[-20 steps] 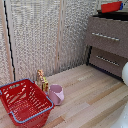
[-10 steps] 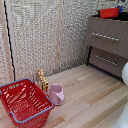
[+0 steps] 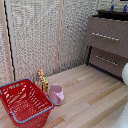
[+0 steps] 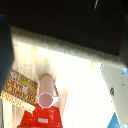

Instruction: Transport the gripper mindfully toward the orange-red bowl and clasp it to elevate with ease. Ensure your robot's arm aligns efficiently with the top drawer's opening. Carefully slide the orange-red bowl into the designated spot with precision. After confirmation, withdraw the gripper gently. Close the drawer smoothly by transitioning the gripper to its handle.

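Your pincer can be made out at the top of the exterior view, its fingers apart; a rounded white part of the arm shows at the exterior view's right edge. Set against the pictures from a second ago and half a second ago, nothing on the floor has shifted: the red basket, the pink mug and the small yellow box behind it sit where they were. The grey-brown top drawer looks pulled open, its silver handle flush across the front. The orange-red bowl is nowhere visible in these frames, not beside the mug, not in the basket. From this you may judge that the grasp is already done, and you are now letting go of the bowl.
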